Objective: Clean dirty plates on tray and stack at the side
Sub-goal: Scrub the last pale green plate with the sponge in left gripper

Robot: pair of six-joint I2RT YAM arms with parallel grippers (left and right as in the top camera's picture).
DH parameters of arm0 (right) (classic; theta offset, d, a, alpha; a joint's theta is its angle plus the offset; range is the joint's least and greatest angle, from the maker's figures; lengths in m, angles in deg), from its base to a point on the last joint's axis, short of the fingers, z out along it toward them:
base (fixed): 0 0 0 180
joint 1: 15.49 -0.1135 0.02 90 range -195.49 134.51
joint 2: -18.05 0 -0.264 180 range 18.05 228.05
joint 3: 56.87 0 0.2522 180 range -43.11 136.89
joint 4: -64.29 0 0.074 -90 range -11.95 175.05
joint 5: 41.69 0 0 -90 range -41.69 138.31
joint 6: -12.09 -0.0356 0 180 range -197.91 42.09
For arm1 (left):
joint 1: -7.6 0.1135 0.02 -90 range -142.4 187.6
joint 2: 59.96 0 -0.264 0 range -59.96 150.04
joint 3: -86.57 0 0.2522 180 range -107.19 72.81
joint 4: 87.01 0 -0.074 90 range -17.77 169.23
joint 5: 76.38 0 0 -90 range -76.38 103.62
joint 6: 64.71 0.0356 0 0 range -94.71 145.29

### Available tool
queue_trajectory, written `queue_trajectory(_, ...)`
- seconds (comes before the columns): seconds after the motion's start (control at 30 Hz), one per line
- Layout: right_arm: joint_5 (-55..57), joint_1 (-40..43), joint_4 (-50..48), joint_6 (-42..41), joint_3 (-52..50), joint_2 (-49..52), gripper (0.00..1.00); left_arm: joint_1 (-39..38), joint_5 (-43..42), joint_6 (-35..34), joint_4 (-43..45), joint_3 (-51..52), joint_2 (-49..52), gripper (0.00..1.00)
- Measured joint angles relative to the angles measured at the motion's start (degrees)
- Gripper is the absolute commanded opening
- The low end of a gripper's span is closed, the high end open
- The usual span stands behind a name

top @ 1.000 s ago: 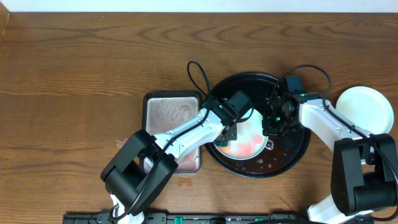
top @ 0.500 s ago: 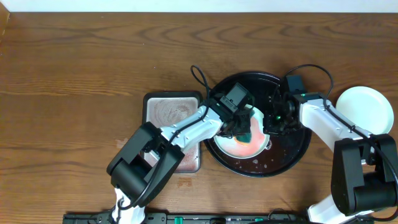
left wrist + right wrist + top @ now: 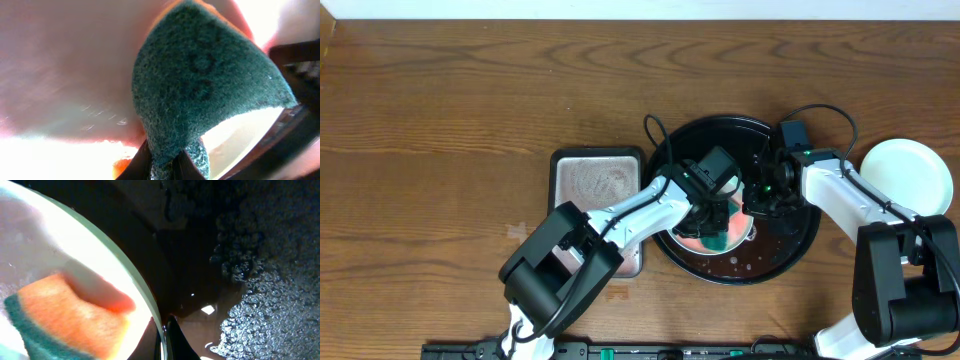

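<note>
From overhead, the left end effector (image 3: 716, 214) works a sponge (image 3: 719, 238) over a red-smeared plate (image 3: 692, 238) that lies in the tray (image 3: 782, 252). The right end effector (image 3: 761, 195) sits at the plate's right edge. A clean plate (image 3: 908, 178) rests on the counter (image 3: 470, 120), well apart on the right. A pan (image 3: 598, 180) lies just left of the tray.

In the left wrist view, the end effector (image 3: 165, 167) is clamped on the sponge (image 3: 200, 85), whose green face is bent against the pink-stained plate (image 3: 65, 65).

In the right wrist view, one fingertip (image 3: 172, 340) shows on each side of the plate (image 3: 45, 225) rim, above the wet tray (image 3: 260, 255). This end effector is closed on the rim. The sponge (image 3: 65, 315) lies on the plate close by.

To do the wiping well, I would press the sponge flat and sweep in overlapping strokes toward the red patch at the lower left. The right side should keep the rim steady so the plate does not skate on the wet tray. The sponge should stay clear of the right fingertips.

Half a second earlier the sponge was higher on the plate. It has since slid down toward the near rim, and the left wrist has followed. The right arm and the clean plate have not moved.
</note>
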Motion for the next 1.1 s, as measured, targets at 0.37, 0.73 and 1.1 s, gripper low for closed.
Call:
queue_trajectory(0.37, -2.4, -0.02, -0.26, -1.2, -0.2, 0.04, 0.01, 2.89, 17.53, 1.51, -8.5, -0.33, -2.27, 0.07)
queue_trajectory(0.73, -4.66, -0.57, -0.98, -1.49, -0.2, 0.13, 0.01, 2.43, 29.46, 5.4, -8.44, -0.26, -2.38, 0.08)
queue_trajectory(1.1, -2.58, -0.33, -1.03, -1.9, -0.15, 0.13, 0.01, 4.66, 10.14, 4.15, 7.63, 1.36, -1.66, 0.08)
